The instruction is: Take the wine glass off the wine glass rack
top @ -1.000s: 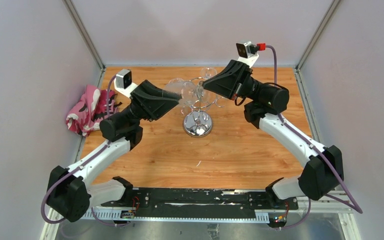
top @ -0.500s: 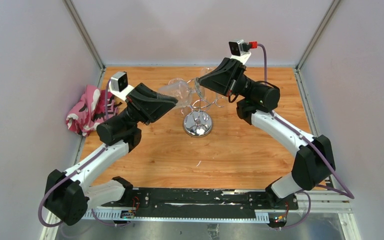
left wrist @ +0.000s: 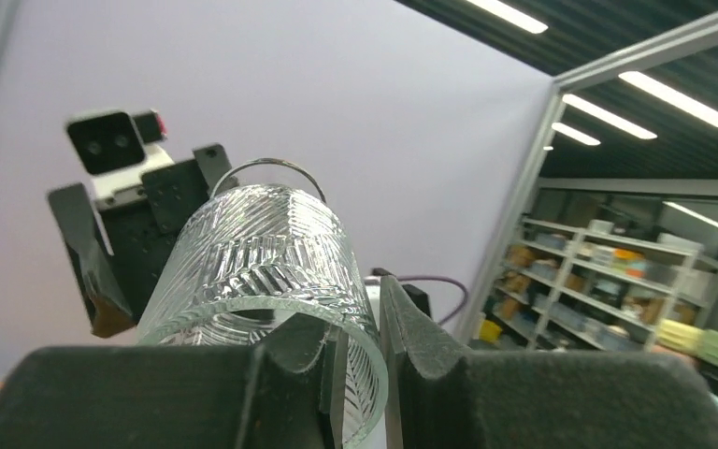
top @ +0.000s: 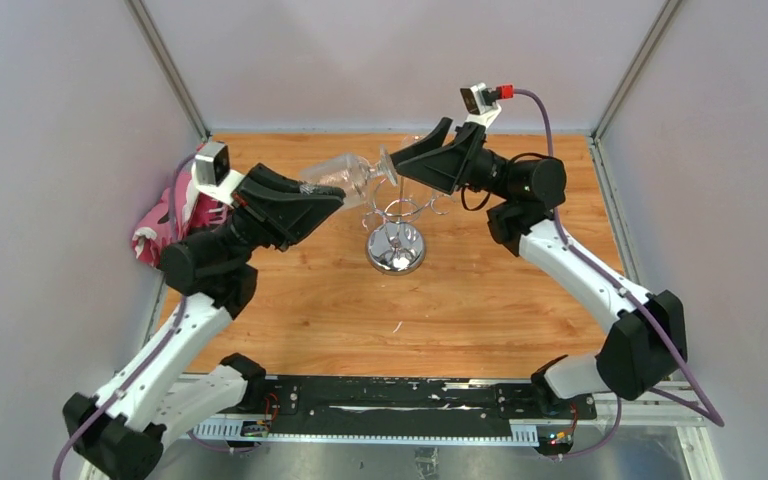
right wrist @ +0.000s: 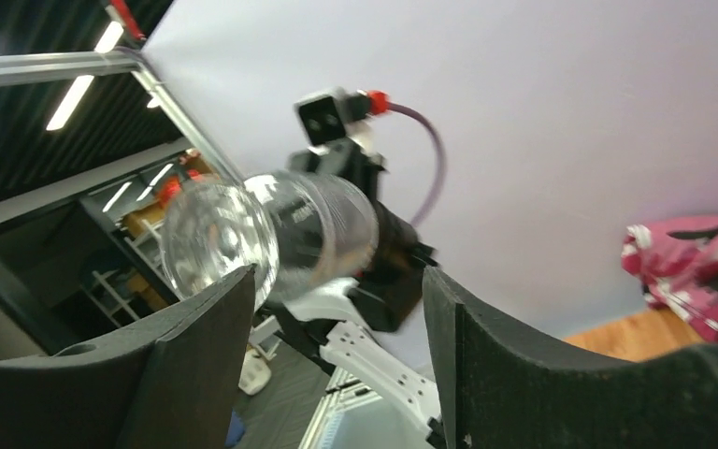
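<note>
In the upper centre of the top view, the left gripper (top: 332,198) clamps the rim of the wine glass (top: 338,172), which lies sideways above the wine glass rack (top: 397,238). The right gripper (top: 415,150) gapes wide at its foot.

Clear herringbone-cut wine glass (top: 345,172), shiny chrome wine glass rack (top: 396,245), pink-and-white blotched cloth (top: 165,225), orange wood-grain table (top: 460,290).

I see the wine glass rack (top: 397,245) centred near the table's (top: 480,300) middle, wine glass (top: 345,175) up left of it, cloth (top: 165,225) at left edge.
</note>
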Controlling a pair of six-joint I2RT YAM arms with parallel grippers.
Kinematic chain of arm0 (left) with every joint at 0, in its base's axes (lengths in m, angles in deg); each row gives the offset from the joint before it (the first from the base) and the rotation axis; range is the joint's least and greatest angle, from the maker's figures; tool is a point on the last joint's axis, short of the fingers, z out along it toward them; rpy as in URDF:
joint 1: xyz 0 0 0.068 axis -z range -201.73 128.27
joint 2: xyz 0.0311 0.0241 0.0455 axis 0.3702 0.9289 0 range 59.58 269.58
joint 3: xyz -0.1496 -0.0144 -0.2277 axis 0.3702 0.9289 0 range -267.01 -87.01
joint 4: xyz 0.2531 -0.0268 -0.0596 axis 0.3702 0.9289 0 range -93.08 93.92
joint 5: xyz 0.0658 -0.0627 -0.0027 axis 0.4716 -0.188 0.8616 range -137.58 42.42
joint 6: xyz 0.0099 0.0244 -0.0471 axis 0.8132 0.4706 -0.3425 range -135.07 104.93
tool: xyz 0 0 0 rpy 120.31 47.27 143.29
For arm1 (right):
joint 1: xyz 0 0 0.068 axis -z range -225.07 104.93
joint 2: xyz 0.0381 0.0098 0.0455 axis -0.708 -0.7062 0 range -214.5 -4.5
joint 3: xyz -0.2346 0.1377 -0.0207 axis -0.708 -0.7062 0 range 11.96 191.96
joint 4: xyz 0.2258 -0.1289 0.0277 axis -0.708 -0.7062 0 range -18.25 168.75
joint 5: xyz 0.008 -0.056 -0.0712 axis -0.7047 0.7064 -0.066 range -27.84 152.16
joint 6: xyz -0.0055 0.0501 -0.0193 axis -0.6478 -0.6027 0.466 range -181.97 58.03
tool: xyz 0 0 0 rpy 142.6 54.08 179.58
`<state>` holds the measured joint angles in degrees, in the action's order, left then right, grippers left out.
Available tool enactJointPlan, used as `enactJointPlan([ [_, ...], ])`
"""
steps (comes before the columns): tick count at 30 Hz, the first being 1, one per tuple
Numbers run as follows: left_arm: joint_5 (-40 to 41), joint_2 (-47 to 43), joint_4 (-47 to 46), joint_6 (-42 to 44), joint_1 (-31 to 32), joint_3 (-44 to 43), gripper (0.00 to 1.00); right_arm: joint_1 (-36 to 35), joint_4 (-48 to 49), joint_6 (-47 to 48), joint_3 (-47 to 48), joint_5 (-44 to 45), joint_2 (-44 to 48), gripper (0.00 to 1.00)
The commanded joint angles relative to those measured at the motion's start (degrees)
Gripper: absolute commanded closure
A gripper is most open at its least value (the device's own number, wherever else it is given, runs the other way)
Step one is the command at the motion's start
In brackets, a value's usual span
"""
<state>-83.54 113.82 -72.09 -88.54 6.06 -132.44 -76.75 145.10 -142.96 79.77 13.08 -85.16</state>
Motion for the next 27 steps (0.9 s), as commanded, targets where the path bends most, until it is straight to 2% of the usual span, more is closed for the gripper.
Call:
enactJointPlan([
  [1,8.8,-8.8,37.1,24.6,0.3,-12.7,1.0,3.3,-10.8,8.2,-4.1,-3.6,2.8,0.3],
  [4,21.5,-10.2,65.2,38.6,0.3,-22.9,1.0,7.0,-14.5,9.9,-6.6,-3.6,5.7,0.3],
  [8,38.4,-6.7,87.9,49.9,0.3,-36.6,1.0,11.5,-28.1,18.9,-6.5,-3.6,10.8,0.3],
  [11,52.7,0.4,101.4,55.5,0.3,-47.3,1.0,13.2,-49.5,33.7,-0.8,0.2,14.8,0.3],
  [12,56.3,3.0,104.9,56.8,0.3,-50.8,1.0,13.3,-60.3,41.1,1.6,3.3,16.3,0.3],
  [14,61.1,8.7,110.7,59.1,0.3,-58.5,1.0,13.3,-71.7,49.3,5.3,9.3,18.1,0.3],
  [19,67.0,25.0,123.1,62.7,-0.3,-76.0,1.0,13.9,-86.2,61.0,11.2,22.7,20.9,0.29],
  [22,59.4,32.2,126.1,61.6,-4.5,-82.1,1.0,13.9,-91.4,66.1,13.8,31.9,21.9,0.29],
  [27,52.6,40.2,127.3,58.8,-11.3,-82.3,1.0,14.0,-95.6,71.7,15.9,42.8,23.4,0.29],
])
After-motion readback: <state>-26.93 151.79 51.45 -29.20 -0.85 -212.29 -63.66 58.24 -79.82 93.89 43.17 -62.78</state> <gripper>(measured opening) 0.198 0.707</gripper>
